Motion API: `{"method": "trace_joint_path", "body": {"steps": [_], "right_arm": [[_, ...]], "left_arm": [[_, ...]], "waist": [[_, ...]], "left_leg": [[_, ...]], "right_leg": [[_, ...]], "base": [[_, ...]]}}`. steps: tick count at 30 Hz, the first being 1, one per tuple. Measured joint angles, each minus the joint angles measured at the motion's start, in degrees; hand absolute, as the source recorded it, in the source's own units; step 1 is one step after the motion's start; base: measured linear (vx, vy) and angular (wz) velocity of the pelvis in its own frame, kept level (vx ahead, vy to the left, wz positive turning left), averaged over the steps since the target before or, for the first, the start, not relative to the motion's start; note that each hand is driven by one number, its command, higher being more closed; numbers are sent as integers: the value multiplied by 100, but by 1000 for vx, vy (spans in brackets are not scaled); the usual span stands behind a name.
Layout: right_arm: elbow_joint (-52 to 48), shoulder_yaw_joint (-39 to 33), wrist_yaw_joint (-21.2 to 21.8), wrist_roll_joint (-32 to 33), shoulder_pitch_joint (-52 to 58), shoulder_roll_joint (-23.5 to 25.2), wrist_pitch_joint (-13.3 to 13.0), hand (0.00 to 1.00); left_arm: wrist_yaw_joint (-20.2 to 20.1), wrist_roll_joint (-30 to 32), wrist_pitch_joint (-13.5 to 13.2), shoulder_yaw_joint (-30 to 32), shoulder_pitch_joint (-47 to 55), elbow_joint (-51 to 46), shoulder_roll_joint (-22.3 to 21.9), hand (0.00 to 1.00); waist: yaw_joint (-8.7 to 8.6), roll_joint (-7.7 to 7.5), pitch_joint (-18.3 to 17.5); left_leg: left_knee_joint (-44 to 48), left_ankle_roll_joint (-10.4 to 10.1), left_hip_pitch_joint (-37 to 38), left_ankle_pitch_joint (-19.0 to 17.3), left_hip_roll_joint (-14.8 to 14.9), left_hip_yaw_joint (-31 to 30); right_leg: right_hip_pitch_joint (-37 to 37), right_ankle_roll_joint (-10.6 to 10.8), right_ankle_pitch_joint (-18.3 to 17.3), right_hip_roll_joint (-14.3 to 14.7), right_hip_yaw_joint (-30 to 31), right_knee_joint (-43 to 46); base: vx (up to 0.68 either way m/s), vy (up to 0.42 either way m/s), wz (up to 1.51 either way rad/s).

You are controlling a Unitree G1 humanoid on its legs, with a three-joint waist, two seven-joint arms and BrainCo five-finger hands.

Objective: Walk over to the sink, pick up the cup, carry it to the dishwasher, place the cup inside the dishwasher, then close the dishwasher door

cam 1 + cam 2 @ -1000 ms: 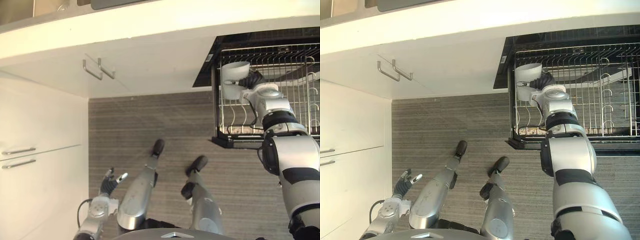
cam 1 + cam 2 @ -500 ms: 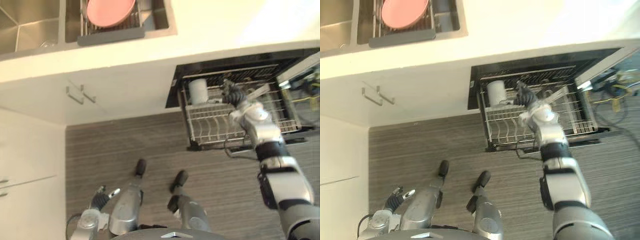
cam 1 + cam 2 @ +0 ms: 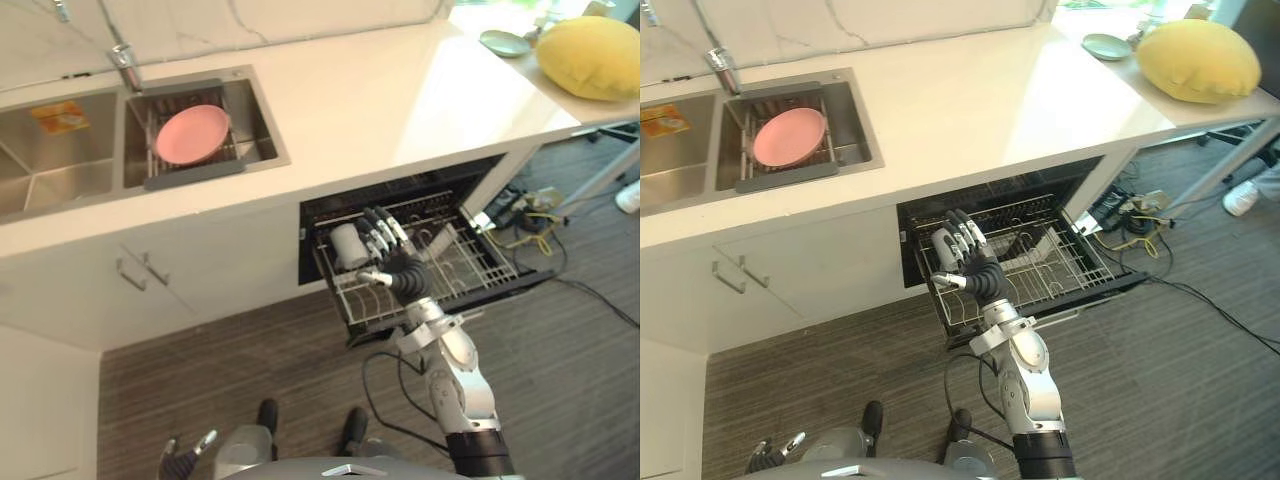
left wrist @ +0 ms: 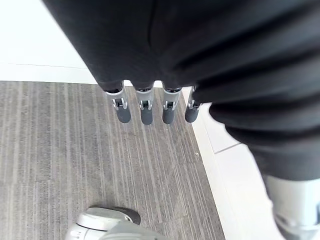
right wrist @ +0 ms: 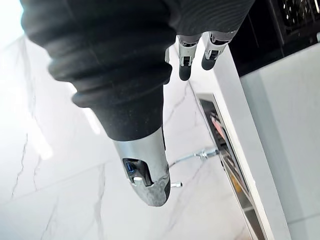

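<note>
White worktop point(image 3: 400, 100) is seen above the open dishwasher point(image 3: 420, 192), whose wire rack point(image 3: 470, 265) is drawn out. Over the rack the right hand point(image 3: 395, 255) is held empty, fingers straight and spread. The left hand point(image 3: 183, 459) is hung low, fingers relaxed. Just beside the right hand, the white cup point(image 3: 348, 246) is tipped on its side in the rack's left rear corner.

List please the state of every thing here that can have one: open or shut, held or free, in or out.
dishwasher: open.
rack: pulled out.
cup: in the rack, free of both hands.
right hand: open, above the rack.
left hand: open, hanging low.
cupboard doors: shut.
pink plate: lying in the sink.
</note>
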Motion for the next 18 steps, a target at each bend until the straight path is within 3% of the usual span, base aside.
{"method": "trace_joint_path", "body": {"steps": [1, 3, 4, 5, 6, 7, 11, 13, 14, 15, 16, 17, 18], "right_arm": [[3, -5, -2, 3, -1, -23, -2, 0], [5, -126, -14, 73, -17, -127, -54, 0], [5, -305, -32, 211, -54, -214, -123, 0], [10, -524, -77, 387, -127, -323, -252, 0], [8, -639, -137, 483, -145, -438, -328, 0], [12, -819, -195, 606, -155, -545, -394, 0], [-18, -1029, -321, 909, -171, -250, -692, 0], [-219, -1014, -437, 913, 20, -39, -689, 0], [-342, -990, -444, 942, 205, 34, -688, 0], [-439, -968, -447, 944, 377, 69, -688, 0], [-487, -943, -456, 946, 487, 86, -689, 0], [-713, -962, -550, 945, 849, 140, -689, 0], [-1002, -1065, -650, 947, 1224, 199, -692, 0]], "left_arm": [[-8, -8, -20, 9, 1, 1, -15, 0], [-67, -150, -106, 171, -14, 17, -97, 0], [-130, -204, -183, 325, -35, 144, -167, 0], [-174, -206, -206, 446, -64, 268, -271, 0], [-187, -200, -207, 440, -32, 314, -329, 0], [-222, -198, -198, 436, -11, 388, -389, 0], [-267, -131, -114, 392, 94, 381, -354, 0], [-471, -31, 112, 352, 45, 404, -271, 0], [-649, 50, 233, 342, -4, 494, -191, 0], [-748, 123, 292, 310, -61, 605, -127, 0], [-793, 145, 334, 256, -94, 645, -57, 0], [-899, 267, 357, 82, -199, 750, 123, 0], [-962, 353, 360, -96, -252, 837, 286, 0]], "waist": [[32, 24, -4], [1, 65, -14], [-58, 79, -32], [-109, 185, -20], [-118, 322, -30], [-149, 427, -24], [-131, 225, -55], [-159, 146, -59], [-239, 79, -54], [-303, 18, -24], [-386, -44, 19], [-657, -98, 56], [-819, -251, 86]], "left_leg": [[-101, 46, -96, 1, 25, 79], [-281, 253, -203, -126, 160, 827], [-201, 440, -250, -220, 249, 1428], [231, 592, -415, -145, 456, 2090], [420, 555, -403, 158, 594, 2297], [370, 179, -305, 154, 591, 2316], [-258, 298, 222, 296, 140, 2023], [-477, 349, 312, 282, -30, 1966], [-486, 381, 301, 260, -123, 1874], [-416, 428, 287, 222, -167, 1763], [-271, 459, 242, 163, -183, 1649], [161, 490, 87, -20, -254, 1222], [326, 506, 118, -106, -367, 893]], "right_leg": [[-32, 7, -7, -30, -197, 1], [-28, 34, 58, -107, -712, 0], [8, 50, 47, -282, -1056, -1], [87, 134, -13, -383, -1364, 89], [138, 190, -103, -374, -1479, 219], [267, 282, -227, -412, -1641, 410], [553, 468, -522, -854, -1800, 855], [434, 484, -780, -1137, -1791, 1351], [367, 364, -984, -1292, -1728, 1667], [276, 25, -1253, -1285, -1363, 1887], [228, -171, -1471, -1170, -976, 1933], [238, -362, -1877, -759, 37, 1886], [268, -491, -2110, -480, 786, 2046]], "base": [[-13, 6, 90], [24, 16, 125], [94, 137, 152], [100, 166, 144], [116, 195, 122], [94, 171, 93], [49, 166, 48], [6, 135, 24], [-14, 92, 40], [-6, 64, 49], [-5, 25, 109], [77, -47, 165], [107, -76, 165]]}}
